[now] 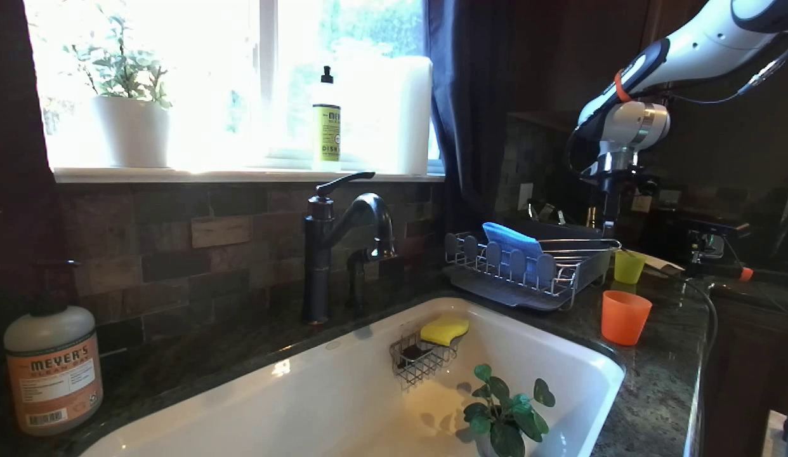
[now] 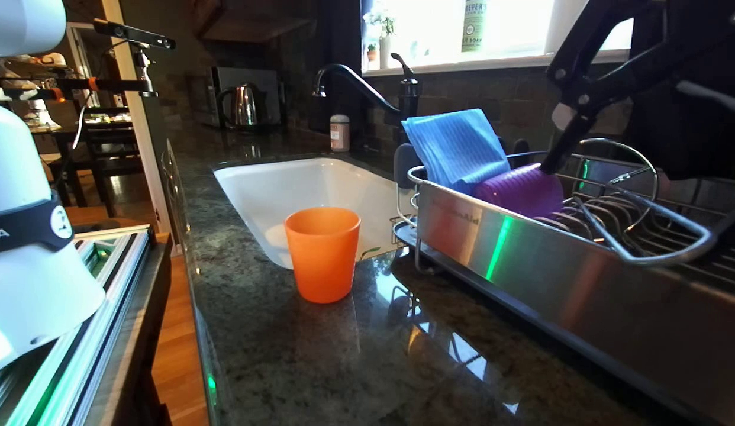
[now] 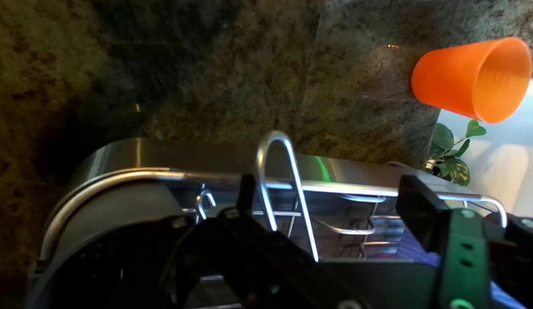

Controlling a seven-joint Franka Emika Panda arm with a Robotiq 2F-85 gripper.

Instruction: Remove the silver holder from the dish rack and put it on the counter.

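Note:
The silver holder (image 3: 300, 188) is a shiny wire loop standing in the dish rack (image 3: 343, 169) and reaching over its steel front rim in the wrist view. It shows in both exterior views (image 1: 581, 240) (image 2: 663, 259). The dish rack (image 2: 569, 284) stands on the dark speckled counter (image 2: 267, 355). My gripper (image 3: 331, 197) is open, low over the rack, with the loop between its fingers, nearer the left fingertip in the wrist view. Whether that finger touches it I cannot tell. The holder's lower part is hidden behind the gripper. In an exterior view the gripper (image 1: 611, 219) points down at the rack.
A blue cloth (image 2: 456, 145) and a purple cup (image 2: 521, 189) are in the rack near the gripper. An orange cup (image 2: 322, 254) stands on the counter in front, and a green cup (image 1: 629, 266) beside the rack. The white sink (image 1: 597, 381) adjoins, holding a plant (image 1: 508, 412).

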